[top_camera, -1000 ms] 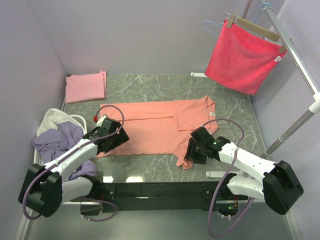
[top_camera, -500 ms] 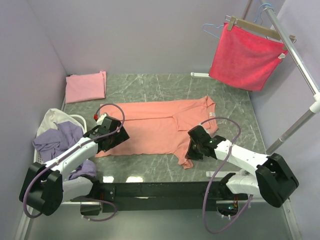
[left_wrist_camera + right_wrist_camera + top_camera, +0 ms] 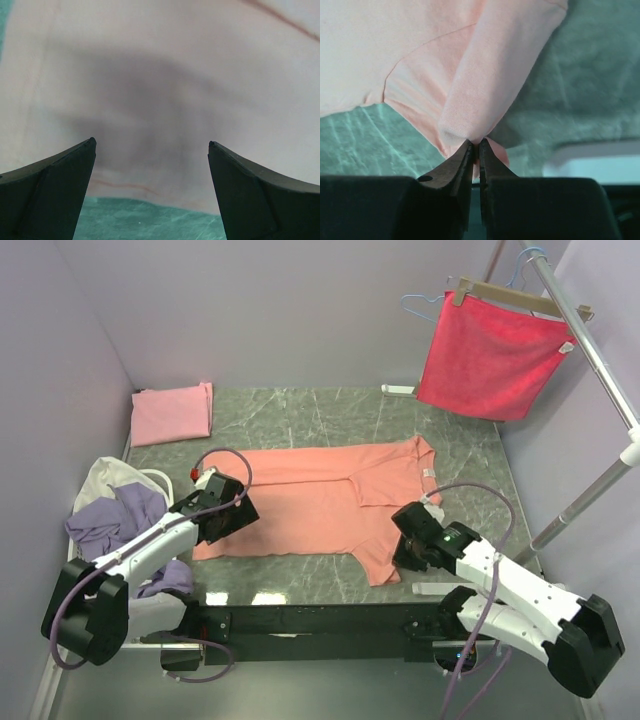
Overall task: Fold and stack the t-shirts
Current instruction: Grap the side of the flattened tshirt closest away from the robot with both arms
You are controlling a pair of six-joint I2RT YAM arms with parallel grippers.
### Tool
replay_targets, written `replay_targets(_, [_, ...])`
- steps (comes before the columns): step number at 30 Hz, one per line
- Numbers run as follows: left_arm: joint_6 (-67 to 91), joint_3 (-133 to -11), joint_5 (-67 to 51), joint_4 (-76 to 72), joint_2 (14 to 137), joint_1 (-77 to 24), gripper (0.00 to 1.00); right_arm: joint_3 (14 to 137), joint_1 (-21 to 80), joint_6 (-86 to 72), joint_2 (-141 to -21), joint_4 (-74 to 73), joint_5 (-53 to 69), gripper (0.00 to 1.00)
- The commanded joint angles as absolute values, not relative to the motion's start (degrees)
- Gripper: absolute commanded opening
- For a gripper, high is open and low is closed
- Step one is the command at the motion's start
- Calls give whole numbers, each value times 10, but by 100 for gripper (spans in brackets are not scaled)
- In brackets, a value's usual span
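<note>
A salmon-orange t-shirt [image 3: 300, 502] lies across the middle of the table with its far side and far sleeve folded over. Its near right sleeve [image 3: 380, 562] is stretched toward the front edge. My right gripper [image 3: 405, 556] is shut on that sleeve, and in the right wrist view the fabric [image 3: 485, 90] bunches into a cone between the closed fingertips of the gripper [image 3: 476, 143]. My left gripper [image 3: 230, 516] hovers open over the shirt's near left hem; the left wrist view shows pale cloth [image 3: 160, 90] and a hem line between the wide-apart fingers of the gripper [image 3: 151, 145].
A folded light pink t-shirt [image 3: 172, 412] lies at the back left corner. Lavender [image 3: 115, 525] and cream [image 3: 110, 475] shirts are heaped in a white basket [image 3: 158, 480] at the left. A crimson cloth [image 3: 490, 352] hangs from a hanger on the metal rack [image 3: 600, 370] at the right.
My right gripper closed on the near right sleeve and drew it toward the front right, so the shirt shifted and spread. The left arm stayed put, open.
</note>
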State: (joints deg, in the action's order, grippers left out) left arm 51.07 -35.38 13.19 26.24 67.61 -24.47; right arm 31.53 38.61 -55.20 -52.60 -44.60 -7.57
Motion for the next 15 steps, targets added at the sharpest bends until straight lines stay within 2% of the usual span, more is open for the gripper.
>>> replay_targets(1, [487,-379,142,261,686,-247,99,308,402,-620,-465,-564,-106,14])
replay_targets(3, [479,-386,149,265,692,-246,99,305,409,-639,-447,-584,-96,17])
replay_targets(4, [476,-389,152,269,693,-247,99,310,411,-656,-435,-592,-101,25])
replay_targets(5, [472,-394,157,273,696,-247,100,314,419,-665,-432,-604,-105,39])
replay_targets(6, [469,-395,161,276,699,-247,99,319,421,-671,-431,-613,-112,44])
replay_targets(12, [455,-393,142,256,723,-236,99,388,424,-662,-446,-657,-178,47])
replay_targets(14, [447,-405,124,240,734,-228,99,400,423,-653,-456,-650,-184,40])
replay_targets(15, [444,-414,120,236,745,-226,100,401,423,-650,-461,-648,-183,40])
